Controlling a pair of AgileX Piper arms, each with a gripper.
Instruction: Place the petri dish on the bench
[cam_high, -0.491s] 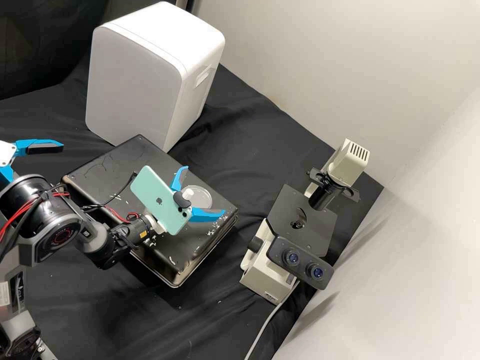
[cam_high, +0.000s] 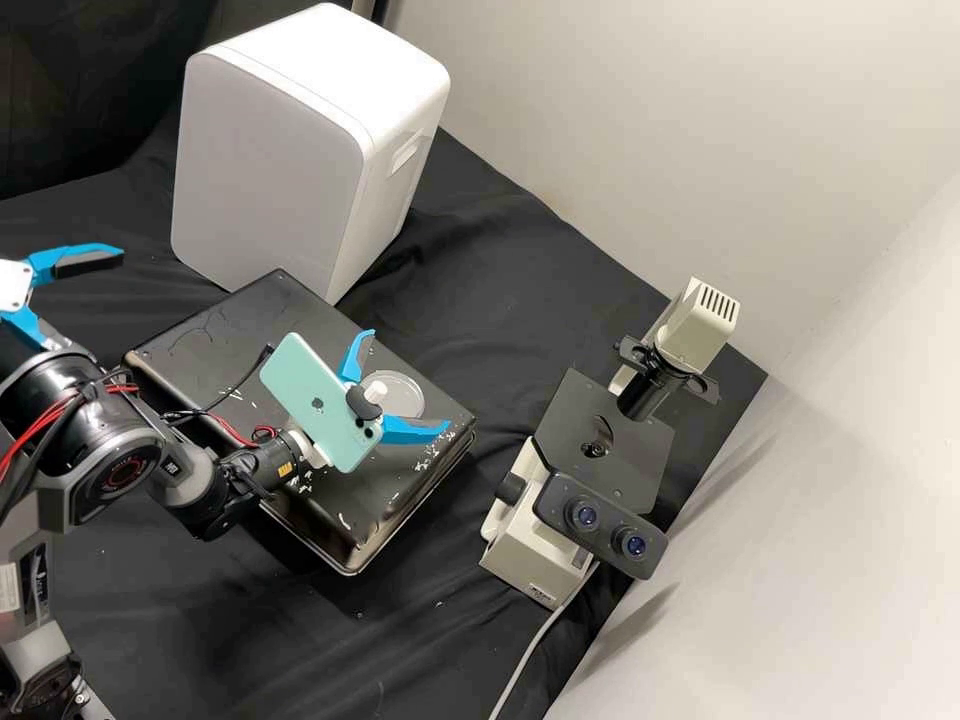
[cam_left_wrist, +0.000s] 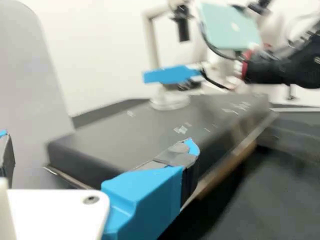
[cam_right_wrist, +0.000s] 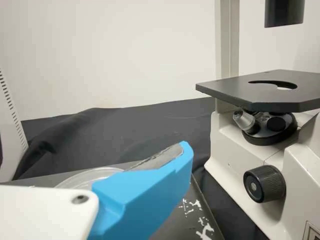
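Note:
The clear round petri dish (cam_high: 396, 389) lies flat on a scuffed black slab (cam_high: 215, 340) in the middle of the bench. My right gripper (cam_high: 405, 382) is open and straddles the dish, one blue finger on each side. In the right wrist view the dish (cam_right_wrist: 85, 178) lies just inside one blue finger (cam_right_wrist: 150, 192). My left gripper (cam_high: 60, 295) hangs open and holds nothing at the far left, off the slab's left corner. The left wrist view looks along the slab (cam_left_wrist: 125, 135) toward the dish (cam_left_wrist: 170, 102) and the right arm's blue finger (cam_left_wrist: 172, 75).
A tall white box (cam_high: 300, 140) stands behind the slab. A microscope (cam_high: 600, 470) stands to the right of the slab, its stage (cam_right_wrist: 265, 90) close ahead of my right gripper. Black cloth covers the bench, and a white wall runs along the right.
My left gripper has shifted slightly up and to the left. The right gripper and the dish have barely moved.

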